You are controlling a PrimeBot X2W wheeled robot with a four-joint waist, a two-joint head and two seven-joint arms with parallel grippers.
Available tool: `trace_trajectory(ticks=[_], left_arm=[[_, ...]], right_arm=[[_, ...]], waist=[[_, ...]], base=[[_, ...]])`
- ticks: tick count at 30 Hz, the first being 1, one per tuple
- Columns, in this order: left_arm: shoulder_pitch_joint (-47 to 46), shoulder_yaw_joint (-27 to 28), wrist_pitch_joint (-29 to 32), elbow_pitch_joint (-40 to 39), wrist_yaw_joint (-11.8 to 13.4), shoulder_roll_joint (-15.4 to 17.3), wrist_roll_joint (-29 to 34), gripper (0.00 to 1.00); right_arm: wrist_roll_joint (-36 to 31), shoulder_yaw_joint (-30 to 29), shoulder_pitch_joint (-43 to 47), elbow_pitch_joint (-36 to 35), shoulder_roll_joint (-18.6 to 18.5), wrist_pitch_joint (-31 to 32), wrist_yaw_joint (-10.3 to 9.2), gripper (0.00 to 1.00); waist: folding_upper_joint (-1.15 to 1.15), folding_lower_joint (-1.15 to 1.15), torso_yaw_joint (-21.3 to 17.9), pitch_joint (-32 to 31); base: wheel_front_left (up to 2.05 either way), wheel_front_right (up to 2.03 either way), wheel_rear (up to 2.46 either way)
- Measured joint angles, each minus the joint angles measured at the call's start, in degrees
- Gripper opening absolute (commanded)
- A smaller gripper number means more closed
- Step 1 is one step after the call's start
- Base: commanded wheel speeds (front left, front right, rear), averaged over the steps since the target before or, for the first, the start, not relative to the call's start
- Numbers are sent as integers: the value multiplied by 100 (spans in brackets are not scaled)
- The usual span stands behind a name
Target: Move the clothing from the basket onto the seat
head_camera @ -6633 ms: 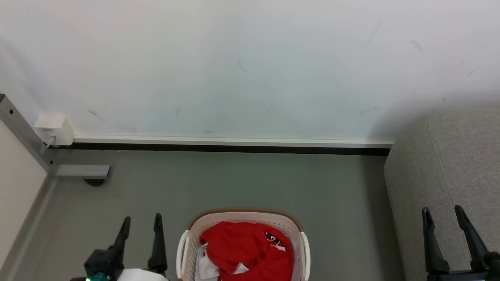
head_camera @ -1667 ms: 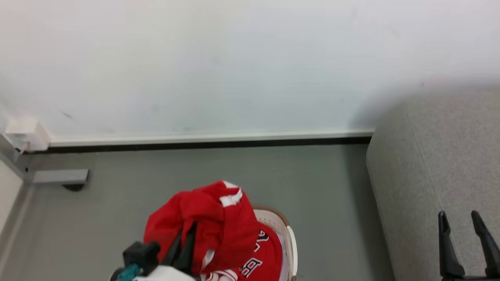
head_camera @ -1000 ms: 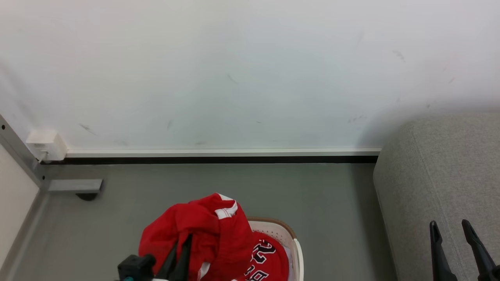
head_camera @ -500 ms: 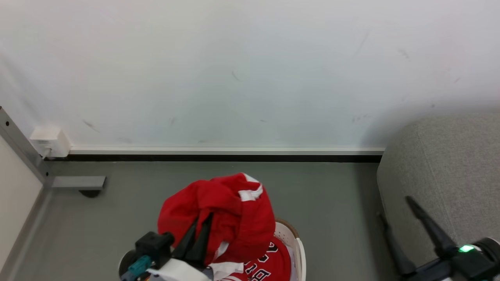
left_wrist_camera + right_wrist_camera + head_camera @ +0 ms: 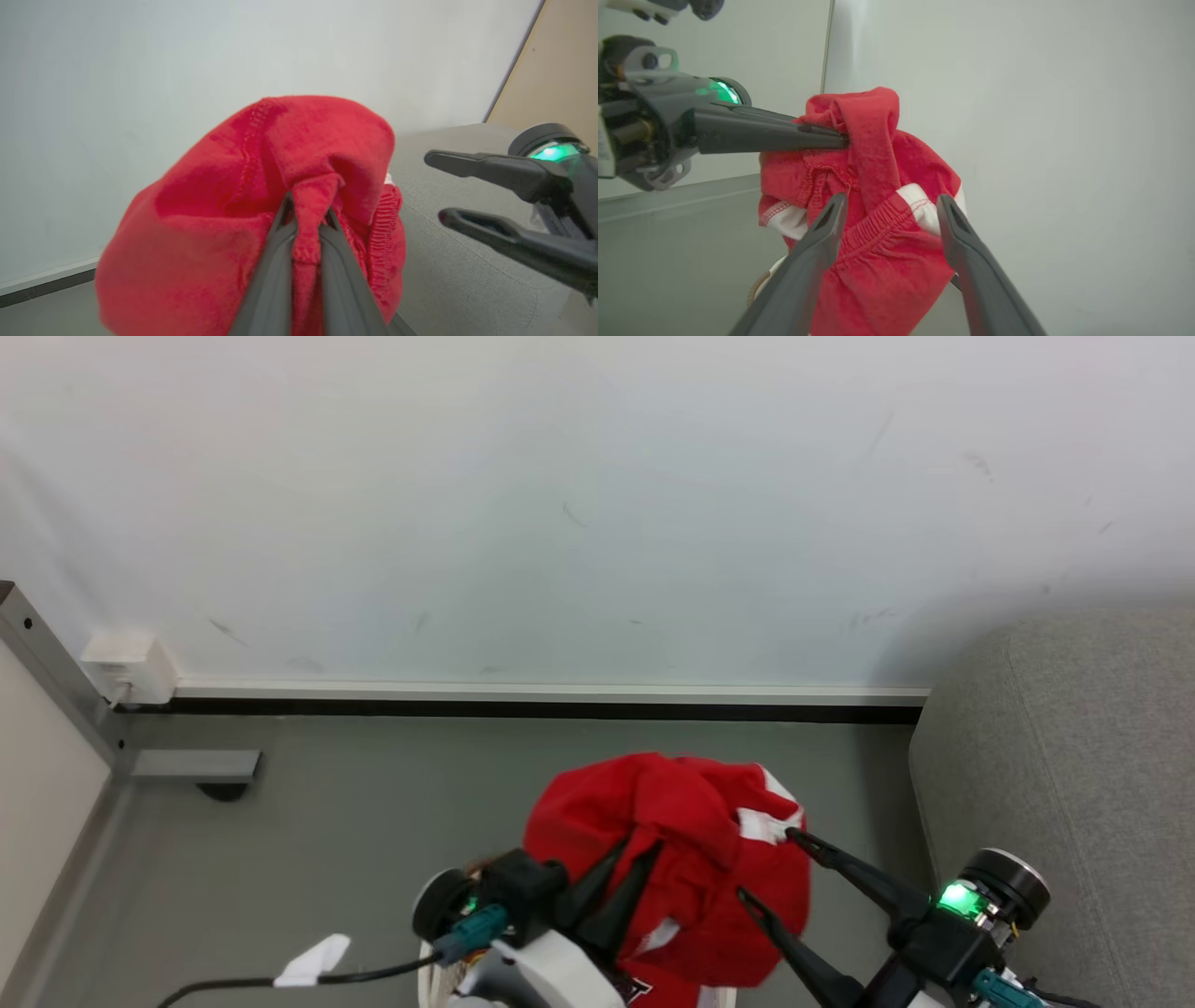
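L gripper (image 5: 639, 847) clenched on a thin fold of the clothing (image 5: 672, 812), a red jersey bunched over its tips & hanging below them; R gripper (image 5: 767, 863) spread wide, one finger either side of the jersey's white-trimmed hem, not closed; can't tell if its pads touch cloth.

Risks: L pinch is narrow, so a jerk could pull the fold free & drop the jersey on the floor (image 5: 373, 821) short of the seat (image 5: 1074, 756); R closing on a loose edge may just bunch the cloth; R & L tips are near, could knock; hanging cloth may snag the basket (image 5: 759, 285) rim under the fingers.

Around: seat lies behind R's wrist, well apart from the tips, nothing betw.; wall (image 5: 560, 523) ahead of both tips; wall box (image 5: 129, 665) & metal foot (image 5: 196, 765) far off L's outer side; tagged cable (image 5: 313, 959) trails behind L's wrist, could catch.
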Motion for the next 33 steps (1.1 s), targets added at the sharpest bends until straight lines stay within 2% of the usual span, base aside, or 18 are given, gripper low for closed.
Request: trace_trajectory(ticks=[7, 16, 17, 18, 19, 21, 22, 23, 24, 25, 33], left_arm=[[-309, -884, 78, 32, -8, 23, -143, 0], [-545, -1650, 157, -261, -7, 149, -883, 0], [-554, -1703, 169, -296, -8, 168, -971, 0], [-560, -1730, 174, -318, -8, 191, -1046, 0], [-573, -1739, 175, -327, -8, 226, -1091, 0], [-602, -1730, 169, -326, -8, 277, -1126, 0], [-604, -1724, 160, -322, -7, 289, -1128, 20], [-605, -1723, 133, -315, -4, 298, -1128, 47], [-605, -1708, 116, -303, 13, 303, -1128, 70], [-605, -1700, 94, -287, 32, 315, -1124, 100], [-607, -1688, -100, -36, 176, 380, -1033, 100]], right_arm=[[179, 609, -461, 322, -112, -1, 0, 100], [498, 1047, -621, 740, -160, -12, -1, 100], [524, 1078, -630, 746, -153, -12, -1, 65], [560, 1099, -643, 746, -144, -12, -1, 24], [619, 1122, -653, 740, -137, -12, -1, 0], [745, 1126, -653, 717, -122, -11, -1, 0], [787, 1107, -653, 702, -121, -11, -1, 0], [824, 1078, -652, 688, -120, -11, -1, 0], [866, 1033, -649, 672, -119, -9, -1, 0], [901, 981, -645, 656, -122, -9, -1, 0], [1224, 465, -448, 542, -167, -9, -1, 0]], waist=[[0, 0, -11, 30], [0, 0, -48, 41], [0, 0, -52, 40], [0, 0, -56, 39], [0, 0, -60, 40], [0, 0, -69, 38], [0, 0, -73, 37], [0, 0, -77, 34], [0, 0, -81, 28], [0, 0, -85, 25], [0, -1, -161, 46]], base=[[0, 0, 0], [0, 0, 0], [0, 0, 0], [0, 0, 0], [0, 0, 0], [0, 0, 0], [0, 0, 0], [0, 0, 0], [0, 0, 0], [0, 0, 0], [0, 0, 0]])
